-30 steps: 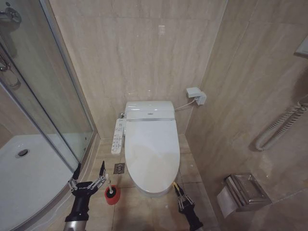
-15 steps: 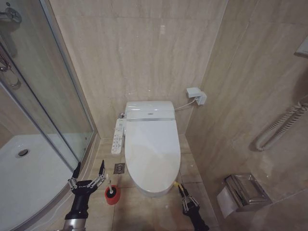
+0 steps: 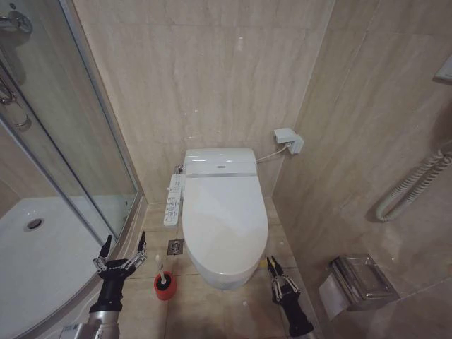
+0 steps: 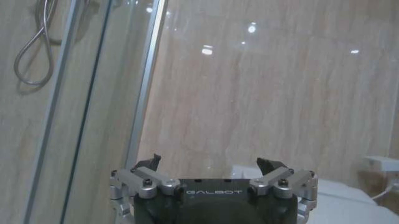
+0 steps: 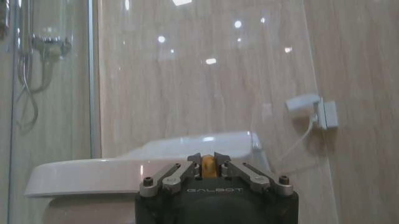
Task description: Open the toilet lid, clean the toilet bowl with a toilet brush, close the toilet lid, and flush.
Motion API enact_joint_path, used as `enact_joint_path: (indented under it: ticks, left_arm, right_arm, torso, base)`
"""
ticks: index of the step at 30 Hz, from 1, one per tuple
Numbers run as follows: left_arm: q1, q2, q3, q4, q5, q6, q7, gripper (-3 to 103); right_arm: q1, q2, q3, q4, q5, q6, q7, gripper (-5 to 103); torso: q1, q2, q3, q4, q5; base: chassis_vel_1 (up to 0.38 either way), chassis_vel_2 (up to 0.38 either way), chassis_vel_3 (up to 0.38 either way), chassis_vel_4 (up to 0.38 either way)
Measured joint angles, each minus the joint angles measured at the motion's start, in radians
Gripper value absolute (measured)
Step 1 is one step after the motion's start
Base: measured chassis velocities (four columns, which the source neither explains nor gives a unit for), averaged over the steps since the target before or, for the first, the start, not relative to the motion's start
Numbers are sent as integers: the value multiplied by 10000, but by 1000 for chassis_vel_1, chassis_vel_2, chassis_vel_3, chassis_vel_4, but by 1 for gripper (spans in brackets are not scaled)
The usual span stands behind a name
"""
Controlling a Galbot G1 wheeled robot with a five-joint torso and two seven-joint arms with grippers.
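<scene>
Progress is judged slight: the toilet lid (image 3: 224, 229) is barely lifted, its yellow tag (image 5: 208, 166) pinched by the right gripper (image 3: 275, 275) with clenched jaws. The toilet brush (image 3: 162, 277) is left in its red holder (image 3: 164, 289) beside the left gripper (image 3: 123, 248), jaws released. Scrubbing, closing and flushing are left undone.

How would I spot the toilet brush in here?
Find the white toilet bowl against the back wall. On the floor tiles beside its front, toward the glass shower, the toilet brush stands in a small red cup, the one red thing there.

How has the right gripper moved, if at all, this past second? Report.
Yes. The right gripper, jaws closed on the yellow tag of the toilet lid, moved upward.
</scene>
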Motion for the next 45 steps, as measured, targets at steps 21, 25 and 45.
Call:
enact_joint_path:
  ticks: [21, 25, 45]
  left_arm:
    - [-270, 256, 49, 252, -155, 101, -43, 100]
    - [-448, 419, 173, 447, -193, 109, -41, 100]
    - [34, 129, 221, 143, -407, 462, -160, 100]
  right_arm:
    - [-216, -547, 669, 3743, 429, -1229, 521, 14]
    - [9, -736, 919, 4493, 724, -1695, 825, 14]
    - [4816, -1371, 356, 2926, 2308, -3099, 810, 14]
  torso:
    - [1, -1, 0, 8, 4]
    - [2, -2, 1, 5, 3]
    - [-1, 0, -1, 6, 1]
  base:
    - [0, 0, 0, 0]
    - [0, 0, 0, 0]
    - [0, 0, 0, 0]
